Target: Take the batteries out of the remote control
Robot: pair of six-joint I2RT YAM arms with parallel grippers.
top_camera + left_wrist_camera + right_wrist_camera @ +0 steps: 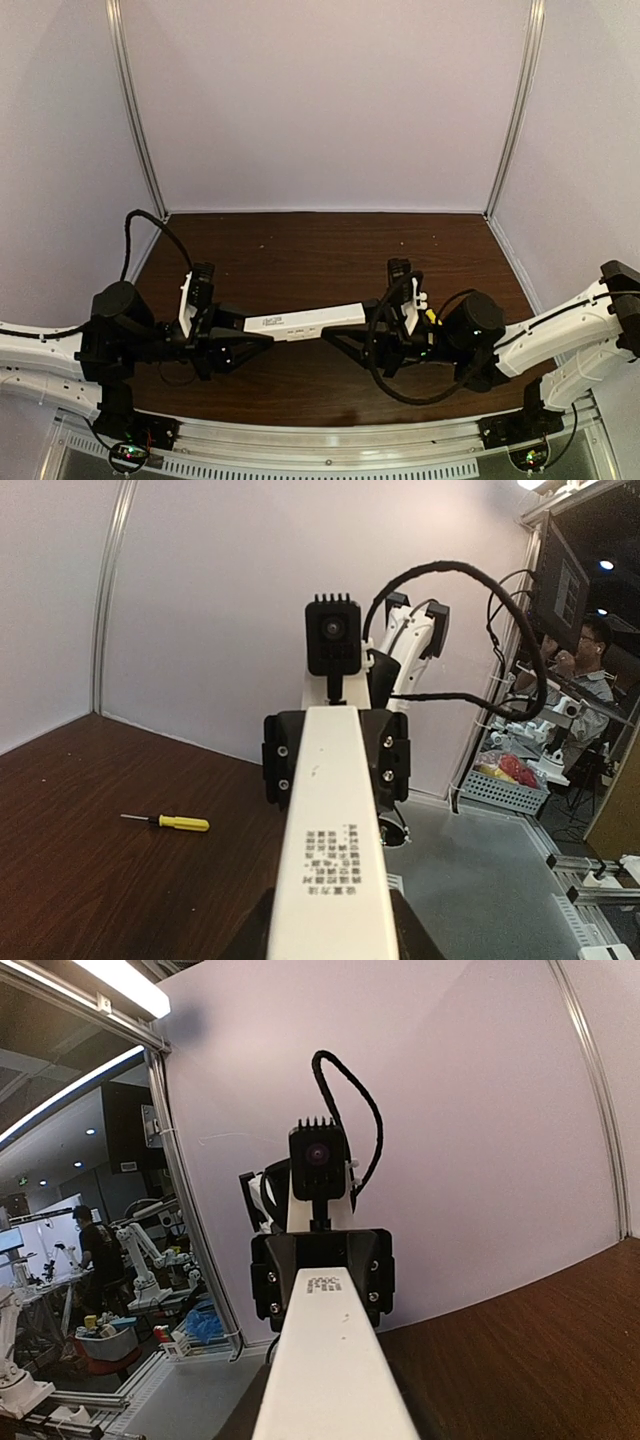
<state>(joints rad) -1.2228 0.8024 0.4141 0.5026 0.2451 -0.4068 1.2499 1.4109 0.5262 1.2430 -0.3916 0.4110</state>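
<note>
The remote control (305, 322) is a slim white bar held level above the brown table, its printed back face up. My left gripper (236, 328) is shut on its left end and my right gripper (366, 326) is shut on its right end. In the left wrist view the remote (335, 840) runs from my left gripper (335, 935) away to the right gripper (335, 758). In the right wrist view the remote (335, 1360) runs from my right gripper (335, 1422) to the left gripper (322, 1265). The batteries are hidden.
A yellow-handled screwdriver (176, 822) lies on the brown table (300, 250) on the far side of the remote. White walls with metal corner posts (135, 110) close the back and sides. The arms' base rail (320, 445) runs along the near edge.
</note>
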